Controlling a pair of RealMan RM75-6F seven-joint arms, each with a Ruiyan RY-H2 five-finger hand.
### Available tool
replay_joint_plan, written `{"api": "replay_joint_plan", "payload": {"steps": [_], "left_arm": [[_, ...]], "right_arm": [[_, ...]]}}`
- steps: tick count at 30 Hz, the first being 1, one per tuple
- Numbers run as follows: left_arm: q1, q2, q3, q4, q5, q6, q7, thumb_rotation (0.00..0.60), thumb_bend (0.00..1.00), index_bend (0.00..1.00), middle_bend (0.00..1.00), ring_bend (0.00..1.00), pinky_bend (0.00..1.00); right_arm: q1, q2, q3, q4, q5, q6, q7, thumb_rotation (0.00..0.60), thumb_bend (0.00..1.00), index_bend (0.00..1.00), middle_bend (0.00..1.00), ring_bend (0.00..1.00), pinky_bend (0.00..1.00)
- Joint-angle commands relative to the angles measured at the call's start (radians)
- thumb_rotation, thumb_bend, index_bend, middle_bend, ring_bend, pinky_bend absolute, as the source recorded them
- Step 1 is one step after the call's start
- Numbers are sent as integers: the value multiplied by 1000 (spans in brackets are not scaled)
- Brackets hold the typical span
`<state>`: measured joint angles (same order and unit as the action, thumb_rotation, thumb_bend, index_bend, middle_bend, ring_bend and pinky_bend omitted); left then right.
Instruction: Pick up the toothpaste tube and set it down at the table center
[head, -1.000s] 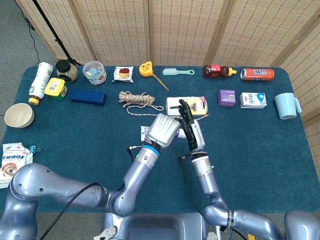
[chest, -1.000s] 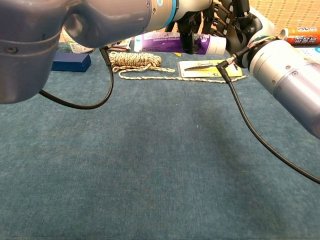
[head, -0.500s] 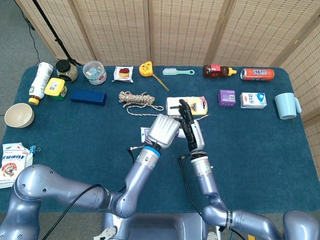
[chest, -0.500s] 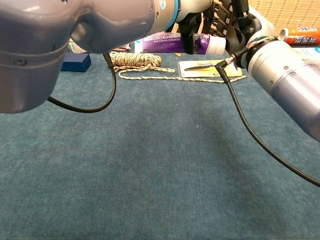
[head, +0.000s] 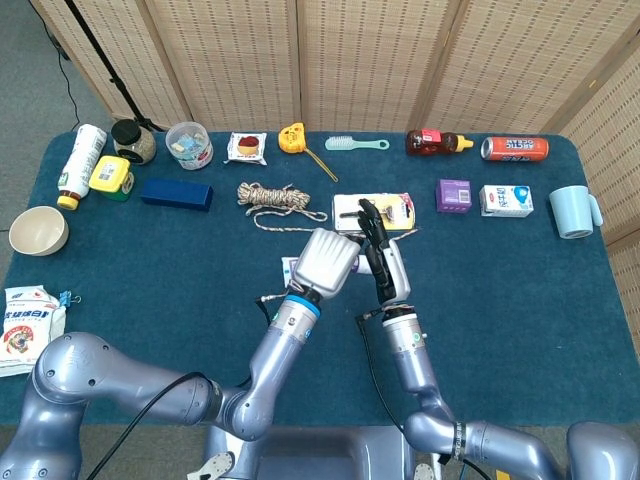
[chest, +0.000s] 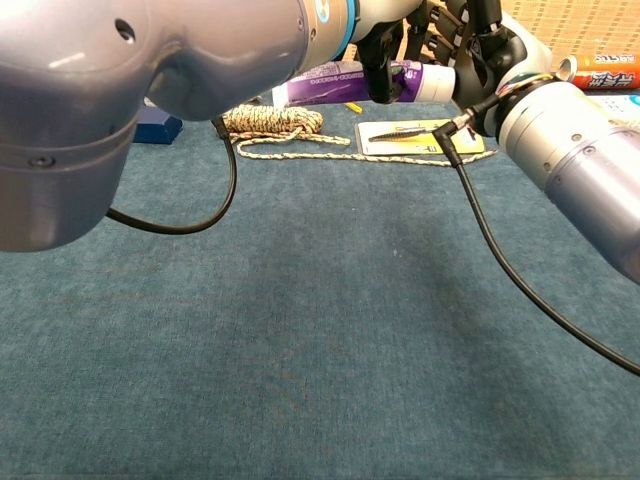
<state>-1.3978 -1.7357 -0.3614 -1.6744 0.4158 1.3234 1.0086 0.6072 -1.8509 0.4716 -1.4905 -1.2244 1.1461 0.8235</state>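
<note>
**Toothpaste tube lifted between two hands, release ahead**

The toothpaste tube (chest: 345, 82) is off the table (chest: 300, 330), hanging above the cloth just in front of the coiled rope (chest: 270, 120) and the yellow card (chest: 420, 135) with the dark tool on it. In the chest view the purple body runs level, its white cap end toward the right hand (chest: 470, 40). The left hand (head: 328, 262) covers most of the tube from above; dark fingers (chest: 380, 75) come down across the front of the tube, so I judge this hand has it clasped. The right hand sits just beside the cap end, fingers open, but whether it actually bears on the tube or only stands near cannot be told.

Risks from here, as I judge them:

- The tube is slick and soft; a loose clasp could let it slip or tilt cap-down as it is lowered.
- Both hands are crowded together just in front of the rope, so a finger could knock the other hand or nudge the tube on opening.
- Lowering too near the rope or card could drag them, or leave the tube resting on the card.
</note>
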Motion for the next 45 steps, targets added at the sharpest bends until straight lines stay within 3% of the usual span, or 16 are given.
{"api": "replay_joint_plan", "payload": {"steps": [1,27,45], "left_arm": [[6,-5,0,0,13,6,-1,600,1000,630,536,586,638],[20,-53,-27,34,63,14,32,600,995,630,536,584,638],[62,-15,-15,-11,80,13,42,600,995,630,536,578,638]], "right_arm": [[-3,3,5,-6,7,-2,11,127,0,0,0,0,0],[5,4,13,-4,11,-8,6,126,0,0,0,0,0],[-9,44,-6,-17,9,-21,-16,127,0,0,0,0,0]]}}
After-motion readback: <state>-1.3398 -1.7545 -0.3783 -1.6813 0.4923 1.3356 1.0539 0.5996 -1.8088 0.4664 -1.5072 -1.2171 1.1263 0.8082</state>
